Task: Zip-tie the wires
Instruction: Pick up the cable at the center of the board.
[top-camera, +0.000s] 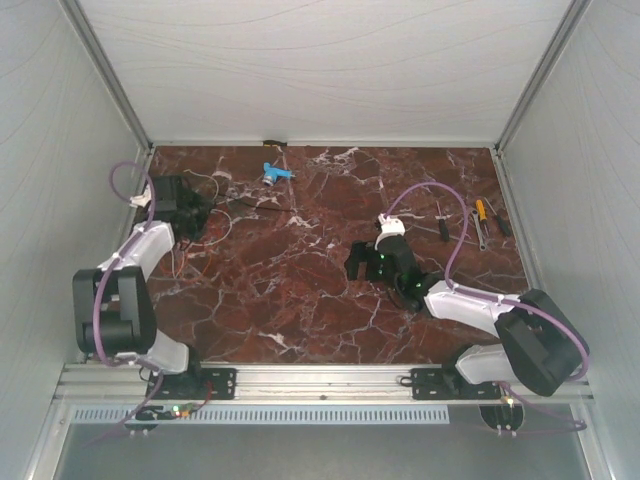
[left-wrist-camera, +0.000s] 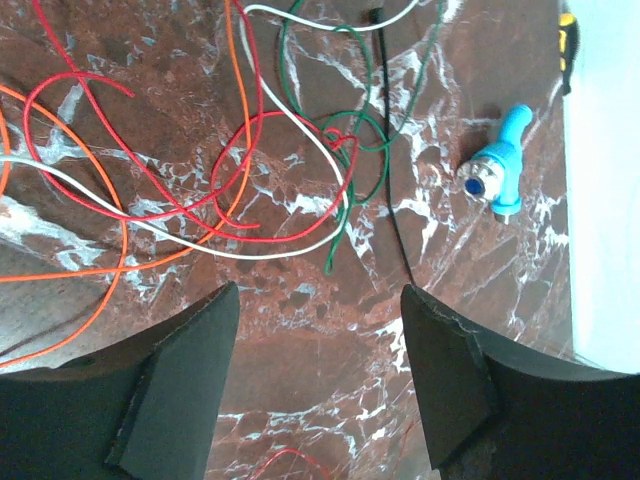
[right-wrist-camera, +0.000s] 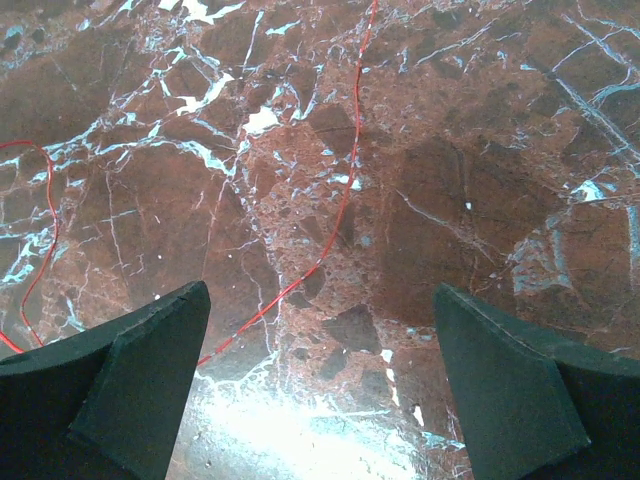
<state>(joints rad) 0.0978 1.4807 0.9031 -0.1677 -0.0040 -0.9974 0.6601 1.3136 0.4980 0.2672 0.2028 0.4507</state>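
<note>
The wires (left-wrist-camera: 250, 180) lie in a loose tangle of red, orange, white and green loops flat on the marble table (top-camera: 300, 300). In the left wrist view they sit to the left of the blue plastic piece (left-wrist-camera: 497, 165), near it but not touching. A thin black strip (left-wrist-camera: 392, 180) runs between the tangle and that blue piece, crossing the green loop.

From above, we see the wires (top-camera: 235, 200) spread from just beside the blue piece (top-camera: 275, 172) toward the left gripper (top-camera: 203, 213). Its fingers (left-wrist-camera: 190, 370) stand apart over bare marble just short of the tangle, grasping nothing.

The right gripper (top-camera: 358, 262) is well apart from the blue piece, nearer the arm bases. Its fingers (right-wrist-camera: 140, 380) are spread wide and empty. One red strand (right-wrist-camera: 345, 190) runs along the table beneath them. A few hand tools (top-camera: 482, 220) lie far to the blue piece's right.
</note>
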